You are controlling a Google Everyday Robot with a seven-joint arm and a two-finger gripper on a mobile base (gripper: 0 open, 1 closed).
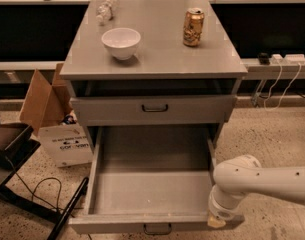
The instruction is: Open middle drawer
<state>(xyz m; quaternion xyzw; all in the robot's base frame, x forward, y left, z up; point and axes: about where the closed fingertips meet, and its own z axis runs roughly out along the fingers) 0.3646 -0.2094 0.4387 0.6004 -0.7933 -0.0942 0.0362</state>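
The middle drawer (152, 194) is pulled far out of the grey cabinet. Its shallow grey tray is bare inside. Its low flat front (117, 225) runs along the bottom of the view, with the small black bar handle (157, 229) at its centre. My white arm comes in from the right. My gripper (215, 221) is at the right front corner of that drawer, against its front edge, mostly hidden under the round wrist.
A closed, taller drawer front (154, 109) sits above the open one. On the cabinet top (157, 59) stand a white bowl (121, 42), a gold can (193, 27) and a plastic bottle (105, 10). A cardboard box (52, 114), cables and a black stand lie left on the floor.
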